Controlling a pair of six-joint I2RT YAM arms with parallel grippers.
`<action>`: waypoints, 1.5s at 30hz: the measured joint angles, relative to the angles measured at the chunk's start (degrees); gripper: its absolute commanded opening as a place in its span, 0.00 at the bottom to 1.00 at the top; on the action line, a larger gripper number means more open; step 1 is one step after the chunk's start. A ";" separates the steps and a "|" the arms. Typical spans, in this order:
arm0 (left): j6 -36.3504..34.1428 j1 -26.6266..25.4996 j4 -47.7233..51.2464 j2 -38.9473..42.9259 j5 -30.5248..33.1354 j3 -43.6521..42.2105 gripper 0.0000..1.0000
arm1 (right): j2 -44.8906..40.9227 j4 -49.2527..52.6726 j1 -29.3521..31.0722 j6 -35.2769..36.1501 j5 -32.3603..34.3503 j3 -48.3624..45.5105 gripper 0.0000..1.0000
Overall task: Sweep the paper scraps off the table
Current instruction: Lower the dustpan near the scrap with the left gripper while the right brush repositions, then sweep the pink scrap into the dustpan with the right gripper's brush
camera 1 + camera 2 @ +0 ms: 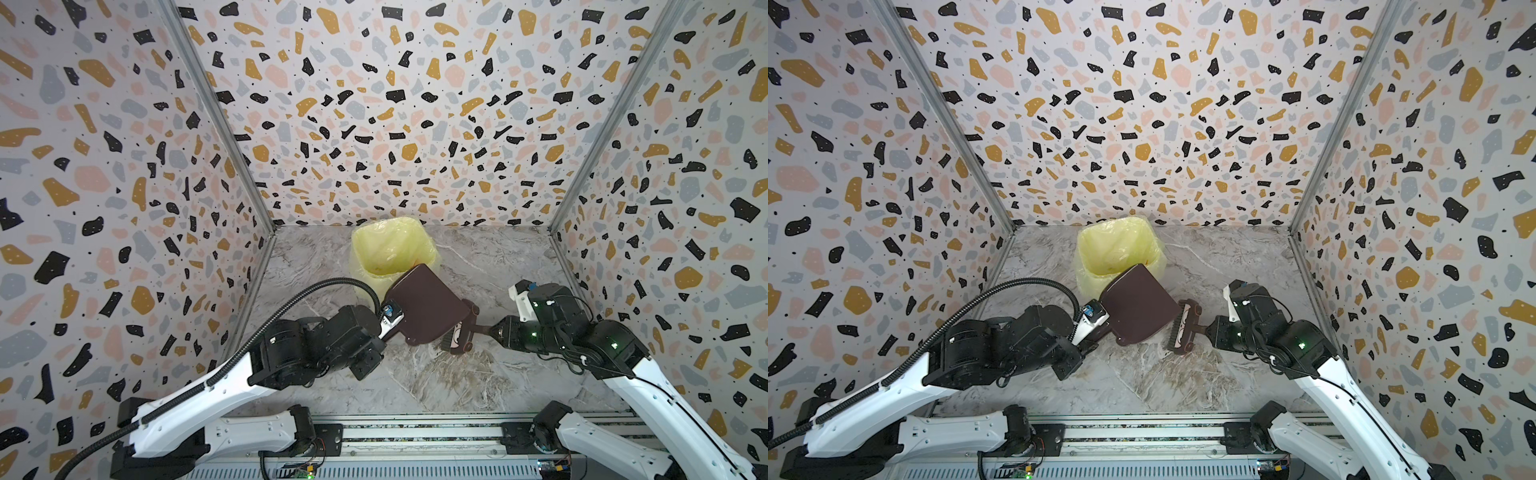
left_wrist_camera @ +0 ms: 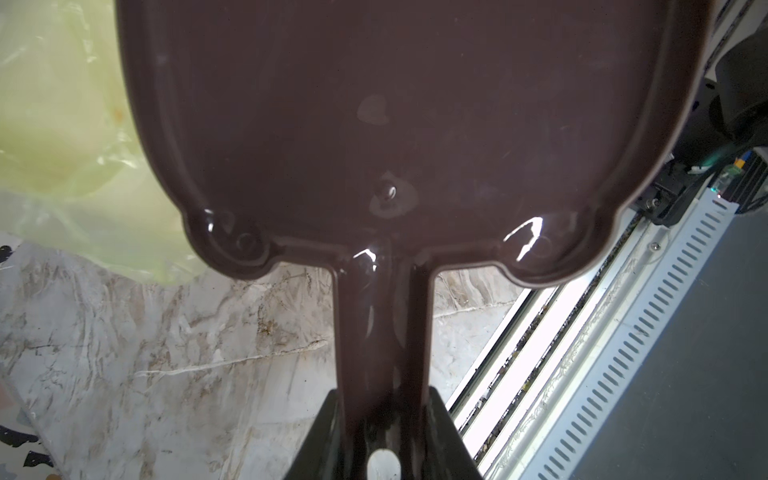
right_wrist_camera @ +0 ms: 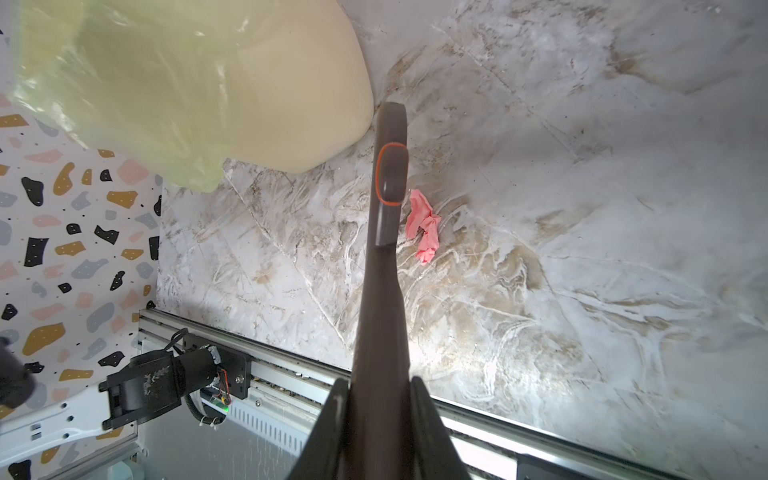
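One scrap (image 3: pixel 424 226) on bench (image 1: pixel 457 382); left gripper (image 2: pixel 384 440) clamped on dustpan (image 1: pixel 419 307), right gripper (image 3: pixel 378 424) on brush (image 1: pixel 459 332): tip fully into bin (image 1: pixel 361 249)

Lab test cell: terrazzo-print panels (image 1: pixel 374 83) box your marble-look table (image 1: pixel 457 382); aluminium rail (image 1: pixel 415 434) lines its near edge.

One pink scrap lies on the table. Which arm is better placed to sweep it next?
Right. The right hand grips the brush, and the pink scrap lies close to it. The left hand holds the dustpan up at the bin.
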State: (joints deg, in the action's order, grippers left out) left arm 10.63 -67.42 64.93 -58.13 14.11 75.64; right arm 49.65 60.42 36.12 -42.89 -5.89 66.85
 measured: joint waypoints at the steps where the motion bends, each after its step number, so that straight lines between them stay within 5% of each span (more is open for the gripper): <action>1: 0.50 -0.87 0.07 -0.35 -0.11 -0.57 0.00 | 0.55 1.62 0.00 0.26 1.14 1.84 0.00; 11: 3.50 -6.97 0.68 -3.23 -1.70 -8.83 0.00 | 8.79 12.87 -0.07 5.33 11.63 11.63 0.00; 29: 3.52 -7.80 -1.14 -15.19 -3.08 -16.02 0.00 | 29.83 14.60 7.08 17.94 18.53 23.34 0.00; 45: 3.04 -7.74 -10.25 -25.40 -2.43 -17.27 0.00 | 32.39 14.67 7.74 23.19 19.58 24.72 0.00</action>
State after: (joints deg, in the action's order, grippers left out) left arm 13.67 -75.16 54.68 -83.53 11.68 58.37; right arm 82.04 75.09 43.86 -19.70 13.69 91.57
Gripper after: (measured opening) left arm 0.285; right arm 0.236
